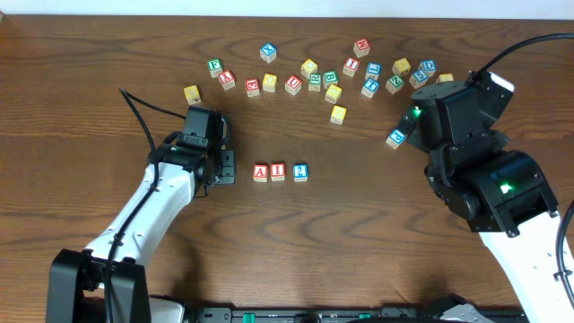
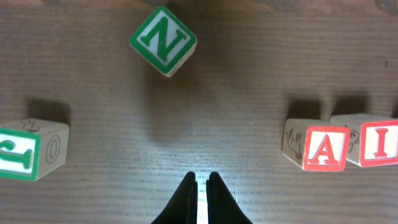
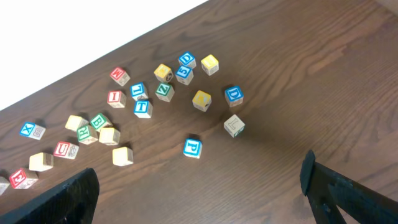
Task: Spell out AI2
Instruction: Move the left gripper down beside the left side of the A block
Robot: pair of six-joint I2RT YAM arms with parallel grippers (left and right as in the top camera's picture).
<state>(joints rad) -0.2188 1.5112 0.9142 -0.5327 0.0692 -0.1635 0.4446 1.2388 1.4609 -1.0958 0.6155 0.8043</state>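
Three cubes stand in a row on the wooden table: a red A, a red I and a blue 2. My left gripper sits just left of the A, apart from it. In the left wrist view its fingertips are shut with nothing between them, over bare wood, and the A and the I lie to the right. The 2 is out of that view. My right gripper hovers at the right, and its jaws stand wide open and empty.
Many loose letter cubes are scattered along the back of the table, among them a green N, a yellow cube and a blue cube beside the right gripper. A green-lettered cube lies left of my left fingers.
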